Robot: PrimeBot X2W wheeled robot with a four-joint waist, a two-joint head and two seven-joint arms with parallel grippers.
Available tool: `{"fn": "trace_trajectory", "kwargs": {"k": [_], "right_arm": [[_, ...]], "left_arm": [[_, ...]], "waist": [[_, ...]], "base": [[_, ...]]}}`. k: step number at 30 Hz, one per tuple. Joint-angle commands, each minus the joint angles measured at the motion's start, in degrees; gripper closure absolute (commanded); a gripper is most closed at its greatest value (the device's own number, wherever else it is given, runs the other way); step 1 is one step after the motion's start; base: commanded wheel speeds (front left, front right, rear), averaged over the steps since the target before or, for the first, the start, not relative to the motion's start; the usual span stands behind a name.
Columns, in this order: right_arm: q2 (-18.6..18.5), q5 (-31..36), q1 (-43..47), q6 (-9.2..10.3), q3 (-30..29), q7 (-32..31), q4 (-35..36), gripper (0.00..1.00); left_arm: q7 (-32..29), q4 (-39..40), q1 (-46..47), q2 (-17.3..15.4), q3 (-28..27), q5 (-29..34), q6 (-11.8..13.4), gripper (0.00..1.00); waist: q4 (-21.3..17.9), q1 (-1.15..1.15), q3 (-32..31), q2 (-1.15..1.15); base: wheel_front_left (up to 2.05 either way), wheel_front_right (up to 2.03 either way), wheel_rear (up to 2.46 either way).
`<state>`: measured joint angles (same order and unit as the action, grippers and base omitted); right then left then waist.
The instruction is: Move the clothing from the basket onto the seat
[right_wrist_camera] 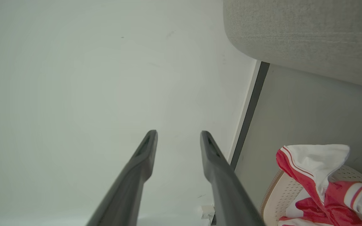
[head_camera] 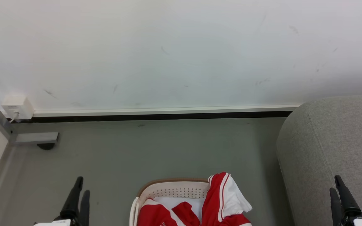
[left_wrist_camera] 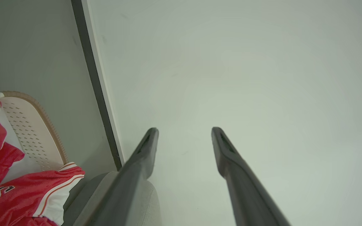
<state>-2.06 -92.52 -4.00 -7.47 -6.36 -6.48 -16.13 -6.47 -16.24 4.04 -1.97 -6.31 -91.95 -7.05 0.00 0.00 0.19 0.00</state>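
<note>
Red clothing (head_camera: 218, 196) heaps the basket (head_camera: 174, 190), none lifted yet. Left gripper (head_camera: 83, 185) and right gripper (head_camera: 334, 183) flank it, open and empty; reaching down likely follows.

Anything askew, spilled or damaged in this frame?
One red-and-white garment is draped over the basket at its right rim. It sticks up and hangs partly outside instead of lying inside. The white wall carries a few dark scuffs. Nothing looks spilled or broken.
</note>
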Motion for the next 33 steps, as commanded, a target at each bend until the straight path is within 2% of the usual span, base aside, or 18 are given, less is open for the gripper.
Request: {"fn": "trace_trajectory", "kwargs": {"k": [1,7,13,24,33], "right_arm": [[-0.2,0.1,-0.5,0.00,0.2,0.3,0.8,0.00],[-0.3,0.8,-0.4,0.00,1.4,1.9,2.2,0.00],[-1.0,3.1,-0.3,-0.01,2.9,3.8,3.3,0.00],[-2.0,12.2,-0.3,-0.01,5.0,6.6,6.3,0.00],[-2.8,23.3,0.0,-0.01,6.1,8.6,7.7,0.00]], "left_arm": [[0.4,0.7,0.6,-0.2,0.1,-0.1,-0.1,0.00],[2.2,1.4,0.9,-0.2,0.5,0.3,-0.1,0.00],[3.8,2.8,1.2,-0.3,1.2,3.5,-0.1,0.00],[6.6,5.5,0.8,-0.5,1.4,17.8,-0.2,0.00],[8.6,7.8,0.3,-0.6,1.9,30.1,0.7,0.00]], "waist": [[0.0,0.00,0.0,0.00],[-0.1,0.00,0.0,0.00],[-0.1,0.00,-0.1,0.00],[-0.2,0.00,-0.2,0.00],[-0.3,0.00,-0.2,0.00]], "base": [[0.00,0.00,0.00],[0.00,0.00,0.00],[0.00,0.00,0.00],[0.00,0.00,0.00],[0.00,0.00,0.00]]}}
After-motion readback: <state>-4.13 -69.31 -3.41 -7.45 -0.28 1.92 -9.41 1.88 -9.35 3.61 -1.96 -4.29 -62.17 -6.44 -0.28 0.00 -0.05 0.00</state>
